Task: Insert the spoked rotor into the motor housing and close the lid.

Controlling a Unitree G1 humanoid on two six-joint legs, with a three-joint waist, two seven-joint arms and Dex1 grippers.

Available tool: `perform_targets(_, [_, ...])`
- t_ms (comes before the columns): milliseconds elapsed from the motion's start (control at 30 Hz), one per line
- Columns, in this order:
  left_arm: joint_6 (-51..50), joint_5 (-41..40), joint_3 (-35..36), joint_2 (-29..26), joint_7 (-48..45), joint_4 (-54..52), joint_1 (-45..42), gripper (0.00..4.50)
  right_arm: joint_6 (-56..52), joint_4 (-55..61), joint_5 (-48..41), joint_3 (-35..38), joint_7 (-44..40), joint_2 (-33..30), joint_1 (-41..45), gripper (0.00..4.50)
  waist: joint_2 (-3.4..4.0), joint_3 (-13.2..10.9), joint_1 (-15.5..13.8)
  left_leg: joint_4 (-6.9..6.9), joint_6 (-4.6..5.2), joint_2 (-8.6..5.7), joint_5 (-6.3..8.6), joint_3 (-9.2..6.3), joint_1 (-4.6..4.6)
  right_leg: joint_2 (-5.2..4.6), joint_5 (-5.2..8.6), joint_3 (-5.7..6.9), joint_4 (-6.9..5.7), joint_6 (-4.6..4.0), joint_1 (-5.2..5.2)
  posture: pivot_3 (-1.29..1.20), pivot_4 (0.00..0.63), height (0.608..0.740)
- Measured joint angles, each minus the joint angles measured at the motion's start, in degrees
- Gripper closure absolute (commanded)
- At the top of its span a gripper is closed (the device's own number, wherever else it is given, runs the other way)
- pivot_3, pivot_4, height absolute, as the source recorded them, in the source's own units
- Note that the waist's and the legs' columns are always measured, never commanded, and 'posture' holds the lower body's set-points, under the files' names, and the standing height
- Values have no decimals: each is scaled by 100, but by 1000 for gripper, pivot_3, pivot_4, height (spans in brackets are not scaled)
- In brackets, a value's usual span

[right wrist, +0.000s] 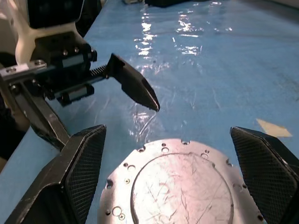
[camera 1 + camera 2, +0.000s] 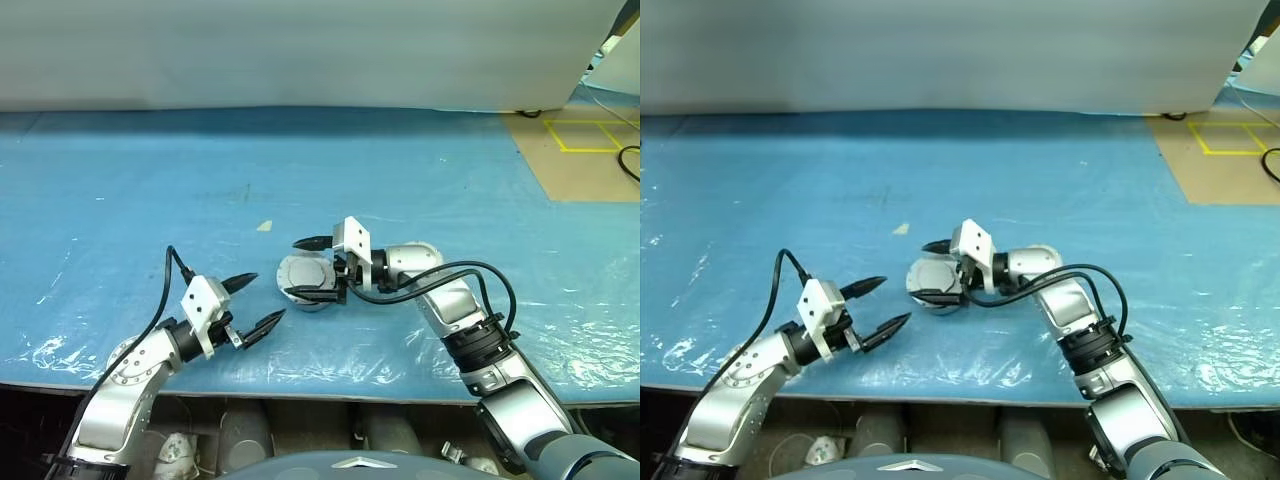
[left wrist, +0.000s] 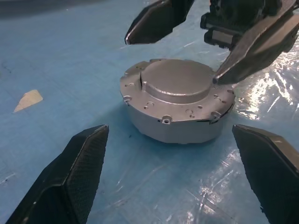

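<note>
The motor housing (image 2: 308,283) is a short silver drum standing on the blue table, seen close in the left wrist view (image 3: 177,116). A silver-grey lid (image 1: 182,186) with a raised round centre and small screw holes lies flat on top of it. The spoked rotor is hidden. My right gripper (image 2: 306,267) is open, pointing left, with one finger over the lid's far edge and the other at its near edge, holding nothing. My left gripper (image 2: 268,297) is open and empty, just left of the drum and pointing at it.
A small pale scrap (image 2: 264,226) lies on the table beyond the drum. Wrinkled clear film (image 2: 560,340) covers the blue surface near the front edge. A tan floor with yellow tape (image 2: 585,140) lies at the back right.
</note>
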State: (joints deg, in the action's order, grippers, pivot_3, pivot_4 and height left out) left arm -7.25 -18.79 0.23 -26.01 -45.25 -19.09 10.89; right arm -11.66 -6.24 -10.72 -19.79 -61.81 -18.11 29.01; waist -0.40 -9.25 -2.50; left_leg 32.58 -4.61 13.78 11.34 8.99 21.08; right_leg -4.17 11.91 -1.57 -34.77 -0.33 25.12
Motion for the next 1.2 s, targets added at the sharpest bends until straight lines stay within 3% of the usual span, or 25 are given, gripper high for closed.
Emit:
perform_targets(133, [0, -11, 15, -2, 91, -25, 92, 26, 423, -331, 350, -157, 22, -30, 55, 0, 0, 0, 7, 6, 0, 0, 0, 1, 0, 0, 0, 0, -1, 0, 0, 0, 150, 740])
perform_targets(233, [0, -16, 16, -1, 152, -69, 118, 0, 673, -537, 542, -213, 72, -22, 127, 652, 0, 0, 9, 10, 1, 0, 0, 2, 0, 0, 0, 0, -4, 0, 0, 0, 150, 740])
perform_targets(600, [-5, -53, 19, -1, 251, -162, 115, 0, 1167, -620, 846, -314, 62, -47, 251, 4230, -1, 2, 7, 29, 18, 0, 9, 3, -15, -1, -1, -1, -22, -1, -14, 0, 150, 740])
perform_targets(867, [-5, -99, 21, 0, 318, -161, 118, 0, 547, -120, 401, -63, 40, -64, 79, 4230, -2, 2, 13, 32, 15, 1, 7, 2, -9, 2, -1, -2, -24, -1, -6, 0, 150, 740])
perform_targets(967, [-5, -117, 21, 0, 324, -160, 113, 0, 455, -64, 365, -44, 76, -42, 80, 3601, -1, 2, 13, 31, 10, 2, 4, 3, -8, 2, -1, -1, -21, -1, -6, 0, 150, 740])
perform_targets(1167, [-5, -130, 21, -1, 325, -155, 115, 0, 403, -93, 403, -46, 315, 77, 190, 1591, -2, 2, 13, 32, 9, 2, 4, 3, -9, 1, -1, -1, -24, -1, -6, 0, 150, 740])
perform_targets(1200, [-5, -131, 22, -1, 325, -156, 117, 0, 395, -118, 432, -49, 361, 93, 211, 1591, -2, 2, 12, 33, 9, 2, 4, 3, -9, 1, -1, -1, -24, -1, -7, 0, 150, 740])
